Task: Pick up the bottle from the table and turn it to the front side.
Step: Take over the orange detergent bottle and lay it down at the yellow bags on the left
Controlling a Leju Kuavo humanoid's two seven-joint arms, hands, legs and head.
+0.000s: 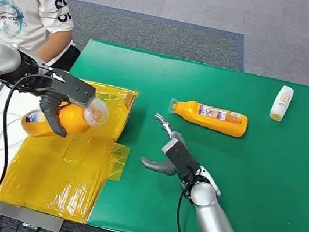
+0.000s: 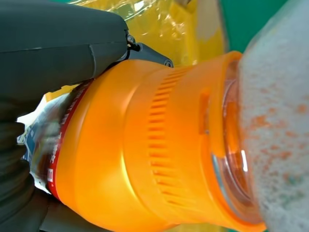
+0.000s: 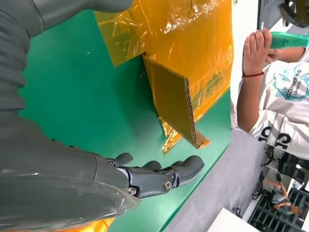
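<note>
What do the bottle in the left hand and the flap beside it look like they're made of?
Bottle in the left hand: likely glossy orange plastic, with moulded ribs and a clear cap. Flap: corrugated cardboard, its fluted edge showing, covered in shiny, wrinkled yellow film.

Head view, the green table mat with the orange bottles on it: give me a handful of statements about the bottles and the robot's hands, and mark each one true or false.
1. The left hand holds an orange plastic bottle with a clear cap over the yellow film-covered cardboard. True.
2. The right hand grips the second orange bottle. False: that hand is open, holds nothing, and is apart from that bottle, which lies on its side on the green table mat.
3. A small white bottle lies near the mat's far right corner. True.
4. The small white bottle touches the second orange bottle. False: bare mat separates them.
5. A person in a white T-shirt sits beyond the table's left side. True.
</note>
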